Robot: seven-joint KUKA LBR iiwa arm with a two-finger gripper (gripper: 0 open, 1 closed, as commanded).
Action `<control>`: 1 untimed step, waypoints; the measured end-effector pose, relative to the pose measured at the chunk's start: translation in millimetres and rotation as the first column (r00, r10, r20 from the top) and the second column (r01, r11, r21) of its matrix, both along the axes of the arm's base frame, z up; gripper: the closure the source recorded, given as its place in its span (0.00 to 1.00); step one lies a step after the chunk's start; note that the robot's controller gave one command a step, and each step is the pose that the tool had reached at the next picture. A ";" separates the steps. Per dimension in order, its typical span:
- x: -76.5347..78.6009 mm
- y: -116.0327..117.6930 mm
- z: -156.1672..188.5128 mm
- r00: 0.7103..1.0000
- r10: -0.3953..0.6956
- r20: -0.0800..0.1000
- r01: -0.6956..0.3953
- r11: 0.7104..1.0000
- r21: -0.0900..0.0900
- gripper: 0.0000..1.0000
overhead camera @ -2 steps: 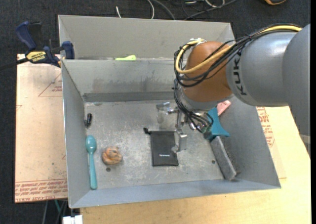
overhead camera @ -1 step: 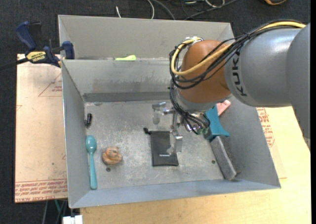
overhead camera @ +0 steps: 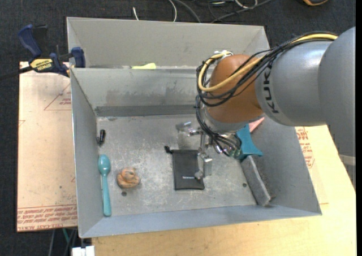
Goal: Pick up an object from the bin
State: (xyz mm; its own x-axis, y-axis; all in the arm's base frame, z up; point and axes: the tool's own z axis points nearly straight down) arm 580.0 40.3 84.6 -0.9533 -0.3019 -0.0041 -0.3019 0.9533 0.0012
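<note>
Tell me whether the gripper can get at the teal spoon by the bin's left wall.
Probably yes. The teal spoon lies flat with nothing on it, apart from the brown lump beside it; the gripper, over the black flat piece mid-bin, could come down from above. The near wall may cramp it.

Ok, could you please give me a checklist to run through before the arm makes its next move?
1. Aim: ok, the gripper is above the black flat pad in the middle of the bin.
2. Pad lies flat: ok.
3. Room to the view's left: ok, the teal spoon and brown lump lie well apart.
4. Room to the view's right: not ok, the blue piece and grey bar lie close by.
5. Grip on the pad: cannot tell.
</note>
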 end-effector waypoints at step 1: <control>0.1 -6.8 -13.1 0.996 0.086 0.006 -0.086 0.996 0.003 1.00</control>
State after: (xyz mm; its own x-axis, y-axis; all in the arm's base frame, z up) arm 580.1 33.5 71.5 -0.9237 -0.3831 -0.0106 -0.3831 0.9237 0.0024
